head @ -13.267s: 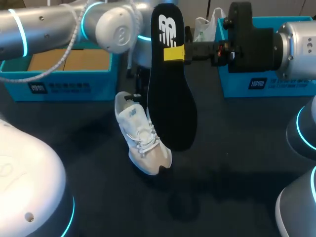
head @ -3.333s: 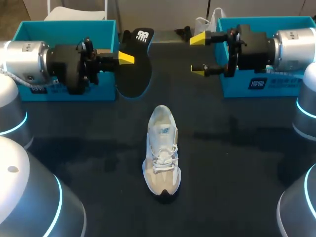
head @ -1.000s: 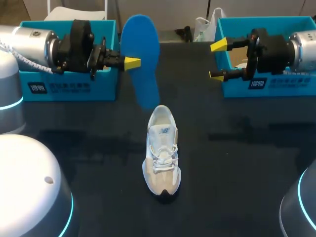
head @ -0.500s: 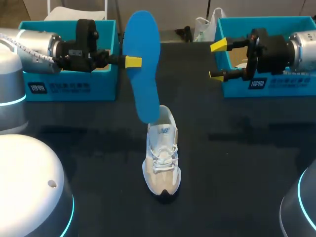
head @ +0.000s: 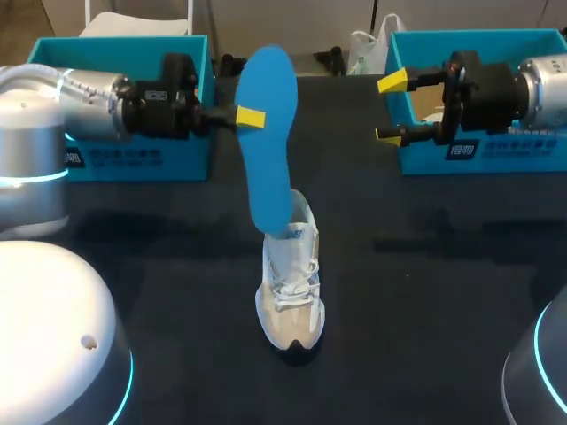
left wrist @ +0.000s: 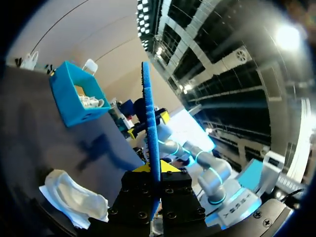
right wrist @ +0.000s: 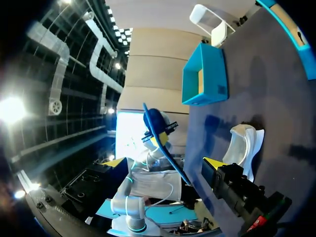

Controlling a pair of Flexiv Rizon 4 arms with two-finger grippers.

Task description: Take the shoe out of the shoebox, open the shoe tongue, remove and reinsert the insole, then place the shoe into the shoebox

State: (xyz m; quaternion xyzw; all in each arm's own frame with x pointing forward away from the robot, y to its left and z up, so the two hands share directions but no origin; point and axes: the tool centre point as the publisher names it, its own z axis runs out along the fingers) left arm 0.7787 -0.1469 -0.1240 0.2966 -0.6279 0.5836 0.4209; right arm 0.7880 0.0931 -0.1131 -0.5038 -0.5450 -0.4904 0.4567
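The white shoe point(head: 290, 279) stands on the dark table point(head: 425, 292), toe toward me. My left gripper point(head: 251, 117) is shut on the blue insole point(head: 270, 150), gripping its edge near the upper end. The insole is held nearer level than upright, with its blue side toward me, and its lower end is in the air, well above the shoe. In the left wrist view the insole point(left wrist: 150, 123) shows edge-on between the fingers, with the shoe point(left wrist: 74, 200) below and to one side. My right gripper point(head: 391, 109) is open and empty, held in front of the right box, well clear of the shoe.
A teal box point(head: 124, 146) stands at the back left behind my left arm. A second teal box point(head: 483, 146) stands at the back right behind my right arm. My arm bases fill the near corners.
My left arm has moved up and now holds the insole, its lower end well above the shoe. The right arm has moved down and aside, and the shoe now stands upright in the centre.
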